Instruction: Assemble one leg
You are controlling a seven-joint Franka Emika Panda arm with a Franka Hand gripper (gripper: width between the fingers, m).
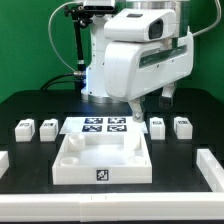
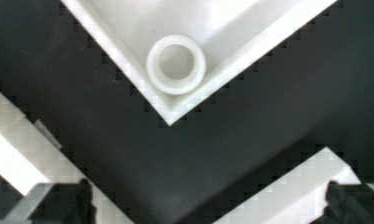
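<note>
Four small white legs with tags stand on the black table in the exterior view: two at the left [image 1: 22,127] [image 1: 47,127] and two at the right [image 1: 157,126] [image 1: 182,126]. The white square tray [image 1: 72,160] lies in the middle. My gripper [image 1: 150,102] hangs open and empty above the table near the tray's front right corner. In the wrist view a tray corner with a round socket [image 2: 177,62] points toward my gripper [image 2: 202,206]. Both dark fingertips [image 2: 52,205] show wide apart with mostly black table between them. No leg shows in the wrist view.
The marker board [image 1: 104,126] lies just behind the tray. White rails border the table at the exterior view's left [image 1: 4,160] and right [image 1: 210,168]. White strips [image 2: 282,185] cross the wrist view beside the fingers.
</note>
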